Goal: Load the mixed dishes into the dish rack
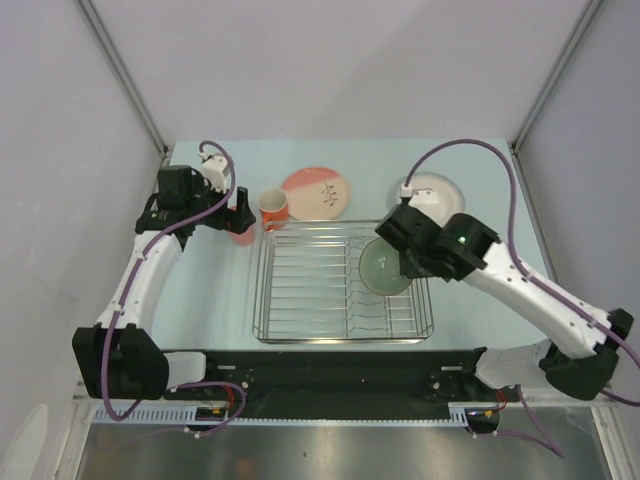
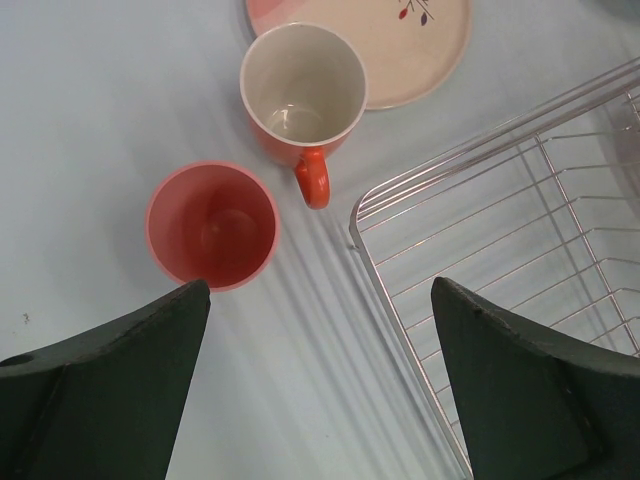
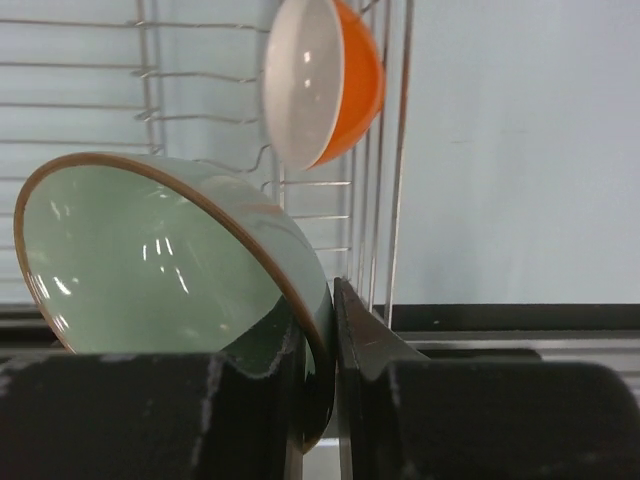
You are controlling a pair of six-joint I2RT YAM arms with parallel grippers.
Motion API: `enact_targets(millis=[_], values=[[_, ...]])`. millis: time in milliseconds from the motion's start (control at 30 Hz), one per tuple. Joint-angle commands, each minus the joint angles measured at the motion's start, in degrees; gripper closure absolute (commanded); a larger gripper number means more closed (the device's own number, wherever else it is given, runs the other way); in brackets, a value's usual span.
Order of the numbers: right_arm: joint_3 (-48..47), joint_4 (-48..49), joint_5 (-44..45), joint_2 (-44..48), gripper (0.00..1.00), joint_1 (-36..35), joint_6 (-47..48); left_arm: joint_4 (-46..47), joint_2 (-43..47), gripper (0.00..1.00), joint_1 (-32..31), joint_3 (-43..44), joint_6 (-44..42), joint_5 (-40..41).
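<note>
Right jaws pinching pale green bowl (image 3: 150, 270) rim over dish rack (image 1: 305, 285), left jaws spread wide

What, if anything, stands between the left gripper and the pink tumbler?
Nothing visible. The open left gripper hovers with the pink tumbler upright just ahead of one fingertip. The orange mug stands beyond it, apart, and the dish rack lies off to the side.

Right gripper (image 3: 325, 365) pinches the rim of the tilted pale green bowl (image 3: 150, 270) over the dish rack (image 3: 395, 160) (orange bowl (image 3: 330, 80) on edge by its side rail)
</note>
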State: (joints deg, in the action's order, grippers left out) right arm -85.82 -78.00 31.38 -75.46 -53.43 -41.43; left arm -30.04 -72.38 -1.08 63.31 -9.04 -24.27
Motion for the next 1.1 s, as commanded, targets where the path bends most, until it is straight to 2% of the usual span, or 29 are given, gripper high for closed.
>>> enact_targets(millis=[0,67,233,367,400,433,533,567,633,700,767,833,1067], values=[[1.1,-9.2,-8.8,6.9,1.0,0.1,-1.5,1.5,-0.4,0.01,0.6,1.7,-0.2,-0.6],[1.1,-9.2,-8.1,9.8,1.0,0.3,-1.7,1.5,-0.7,0.01,0.6,2.0,0.0,-0.9],[-6.2,-8.9,6.2,10.6,1.0,-3.2,-3.1,1.6,-0.3,0.02,0.6,1.9,0.6,-1.5],[-19.0,-9.2,10.6,1.7,1.0,-3.1,4.0,1.2,0.4,0.01,0.6,2.3,0.2,-1.0],[-22.2,-9.3,11.2,-3.2,1.0,-3.0,5.8,0.9,0.5,0.02,0.6,2.5,0.0,-0.8],[-28.6,-9.3,11.9,-5.1,1.0,-2.7,8.8,0.8,0.6,0.01,0.6,3.0,-0.2,-0.6],[-38.2,-9.5,16.2,-10.0,1.0,0.9,13.5,0.5,1.6,0.01,0.6,3.0,-0.5,-0.4],[-39.8,-9.5,17.7,-10.8,1.0,4.6,15.3,0.4,1.7,0.01,0.6,3.0,-0.6,-0.4],[-42.2,-8.7,19.8,-12.2,1.0,7.2,18.0,0.4,1.8,0.01,0.6,2.8,-0.5,-0.3],[-42.8,-7.9,18.2,-12.7,1.0,11.6,18.7,0.4,1.7,0.01,0.7,2.8,-0.7,0.0],[-42.0,-9.2,22.4,-13.1,1.0,12.0,17.8,0.5,1.5,0.02,0.7,2.7,-0.7,0.2],[-35.3,-9.4,23.9,-12.0,1.0,12.5,18.0,0.6,0.9,0.01,0.7,3.0,-0.7,0.3],[-10.5,-9.3,6.4,-4.4,1.0,13.7,17.2,2.0,-0.2,0.01,0.7,2.9,0.2,0.3]])
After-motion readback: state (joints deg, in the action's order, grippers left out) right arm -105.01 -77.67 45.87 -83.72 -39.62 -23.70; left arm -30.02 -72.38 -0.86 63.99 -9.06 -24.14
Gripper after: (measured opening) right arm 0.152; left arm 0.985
